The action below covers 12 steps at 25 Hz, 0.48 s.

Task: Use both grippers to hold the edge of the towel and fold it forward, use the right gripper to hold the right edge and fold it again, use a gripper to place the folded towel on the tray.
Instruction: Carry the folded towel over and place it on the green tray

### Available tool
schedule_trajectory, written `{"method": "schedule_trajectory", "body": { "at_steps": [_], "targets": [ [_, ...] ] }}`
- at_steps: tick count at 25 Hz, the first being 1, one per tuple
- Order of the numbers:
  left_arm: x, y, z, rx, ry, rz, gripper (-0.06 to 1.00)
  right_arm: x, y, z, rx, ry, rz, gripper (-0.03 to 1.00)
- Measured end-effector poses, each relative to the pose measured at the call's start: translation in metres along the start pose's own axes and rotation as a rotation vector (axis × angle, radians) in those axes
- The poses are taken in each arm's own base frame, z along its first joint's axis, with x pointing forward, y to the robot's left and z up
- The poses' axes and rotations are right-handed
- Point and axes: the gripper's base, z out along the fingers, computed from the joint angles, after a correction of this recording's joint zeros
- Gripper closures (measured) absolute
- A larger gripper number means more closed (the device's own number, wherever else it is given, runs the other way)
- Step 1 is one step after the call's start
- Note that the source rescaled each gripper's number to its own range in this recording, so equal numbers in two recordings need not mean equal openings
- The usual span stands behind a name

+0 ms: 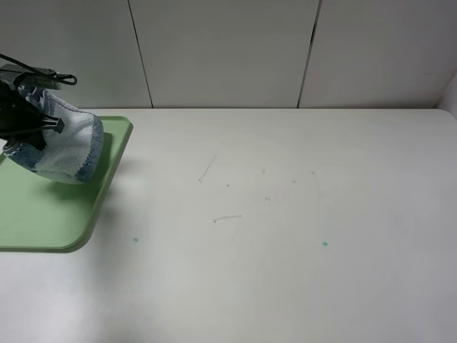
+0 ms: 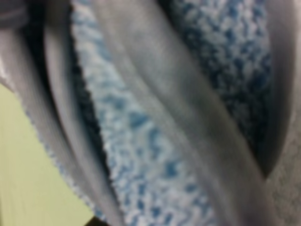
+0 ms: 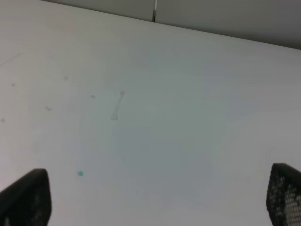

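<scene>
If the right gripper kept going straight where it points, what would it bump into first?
Probably just the bare white table. The right gripper is open, its fingertips wide apart, and nothing lies ahead of it. Depth is hard to judge.

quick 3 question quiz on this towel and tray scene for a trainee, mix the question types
1. True or false: the towel lies flat on the table.
2. Which gripper grips the towel: A left, B right?
3. Fill in: the right gripper has its jaws ____.

Key: 1 false, it is bunched and held over the tray. 2 A, the left gripper. 3 open, above bare table.
</scene>
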Motion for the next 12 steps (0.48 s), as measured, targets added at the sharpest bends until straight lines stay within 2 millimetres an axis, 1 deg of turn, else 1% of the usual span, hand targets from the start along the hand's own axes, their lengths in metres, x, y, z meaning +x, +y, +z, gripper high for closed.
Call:
{"method": "schedule_trajectory", "body": {
  "at_steps": [5,6,7,8,10,12],
  "targets": [
    [-0.0005,0.0001,0.0,-0.001,-0.006,0.001,0.76,0.0,0.0,0.0,0.0,0.0,0.0,-0.03],
    [-0.0006,0.0001,0.0,-0.001,-0.007,0.001,0.76,0.0,0.0,0.0,0.0,0.0,0.0,-0.03],
    [-0.0006,0.0003,0.0,-0.003,-0.007,0.004,0.73,0.0,0.0,0.0,0.0,0.0,0.0,-0.03],
    [-0.0007,0.0006,0.0,-0.006,-0.007,0.011,0.67,0.0,0.0,0.0,0.0,0.0,0.0,-0.03],
    [-0.0006,0.0012,0.0,-0.013,-0.007,0.036,0.51,0.0,0.0,0.0,0.0,0.0,0.0,-0.03],
    [-0.0005,0.0021,0.0,-0.019,-0.006,0.061,0.28,0.0,0.0,0.0,0.0,0.0,0.0,-0.03]
  ]
}}
